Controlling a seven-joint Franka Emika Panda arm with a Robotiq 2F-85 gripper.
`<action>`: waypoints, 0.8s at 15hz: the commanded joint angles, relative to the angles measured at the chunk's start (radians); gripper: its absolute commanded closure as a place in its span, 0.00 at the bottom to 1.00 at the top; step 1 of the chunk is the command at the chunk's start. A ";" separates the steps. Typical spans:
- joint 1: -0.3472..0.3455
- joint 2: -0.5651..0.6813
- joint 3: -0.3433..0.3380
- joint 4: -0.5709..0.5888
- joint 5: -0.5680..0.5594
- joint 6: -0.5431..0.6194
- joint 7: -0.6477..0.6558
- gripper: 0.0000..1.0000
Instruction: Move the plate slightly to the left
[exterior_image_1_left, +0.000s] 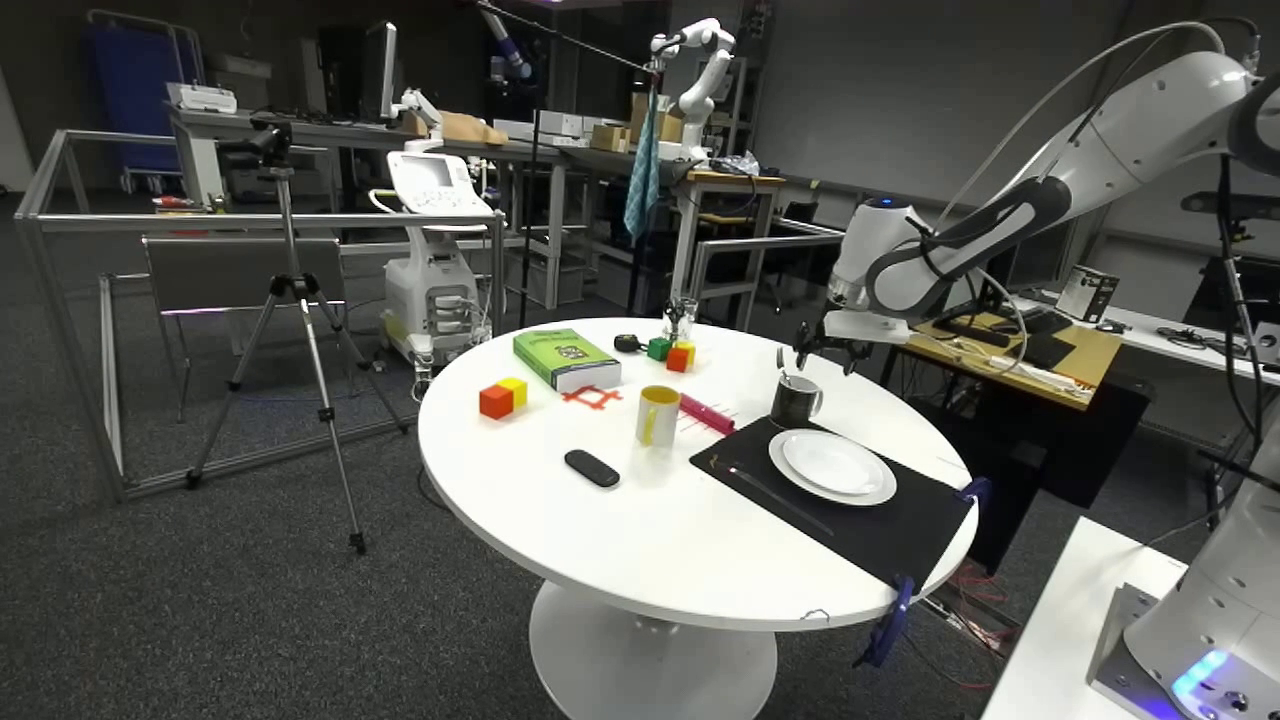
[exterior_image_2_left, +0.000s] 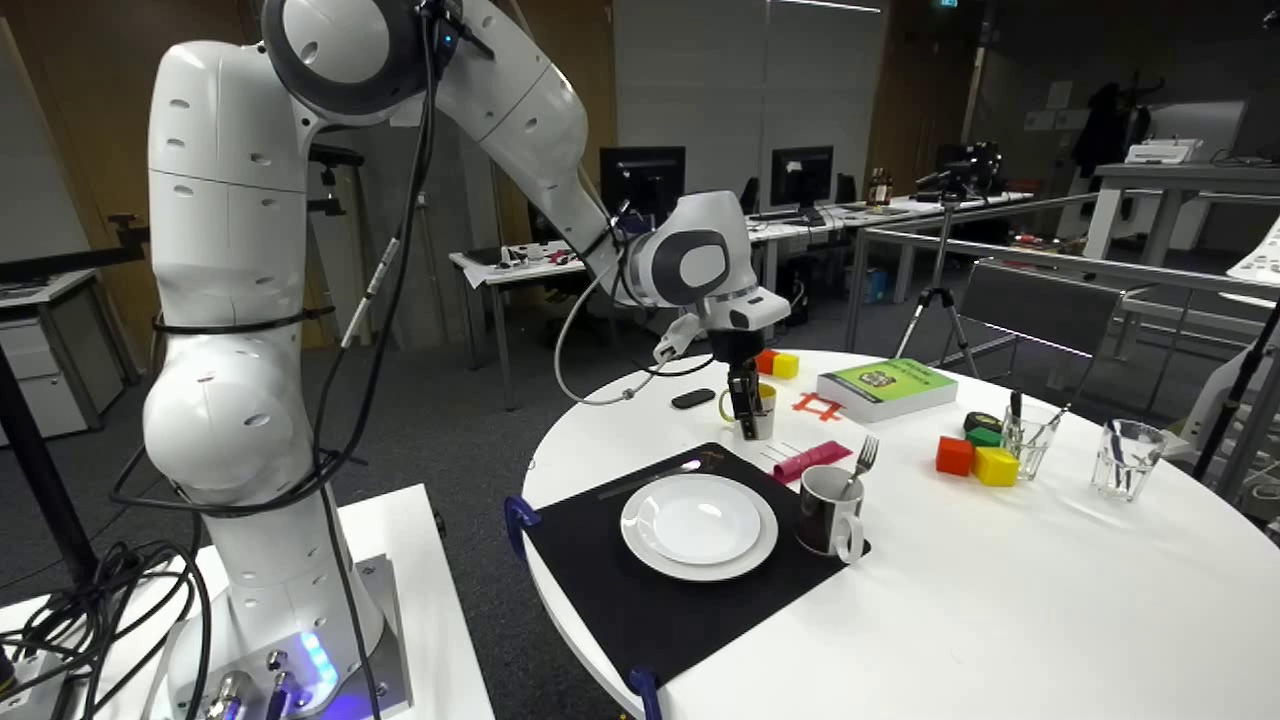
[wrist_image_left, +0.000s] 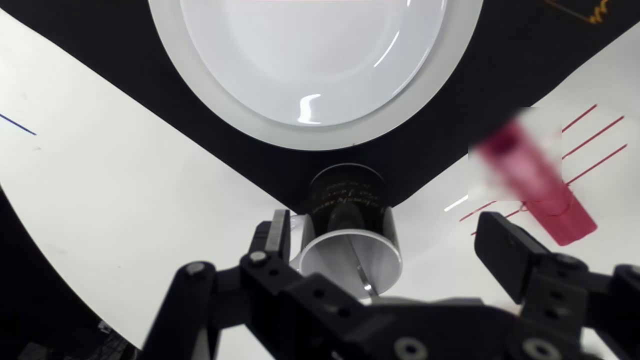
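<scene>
Wrist view: I have the black two-finger gripper (wrist_image_left: 385, 232) spread; the larger round white plate (wrist_image_left: 314, 138) lies on a black mat (wrist_image_left: 505, 75).

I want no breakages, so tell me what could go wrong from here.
In the wrist view the open pincer frames the dark mug, which holds a fork; lowering or swinging from here might tip it.

A smaller plate rests on the larger plate, so a push might slide one across the other.

What looks like a knife lies on the black mat beside the plates; shifting them that way could shove it along.
</scene>
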 joint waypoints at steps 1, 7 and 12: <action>0.020 -0.027 0.024 -0.017 -0.005 0.033 -0.068 0.00; 0.051 -0.018 0.055 -0.008 0.007 0.026 -0.134 0.00; 0.058 0.000 0.050 0.001 0.006 0.023 -0.106 0.00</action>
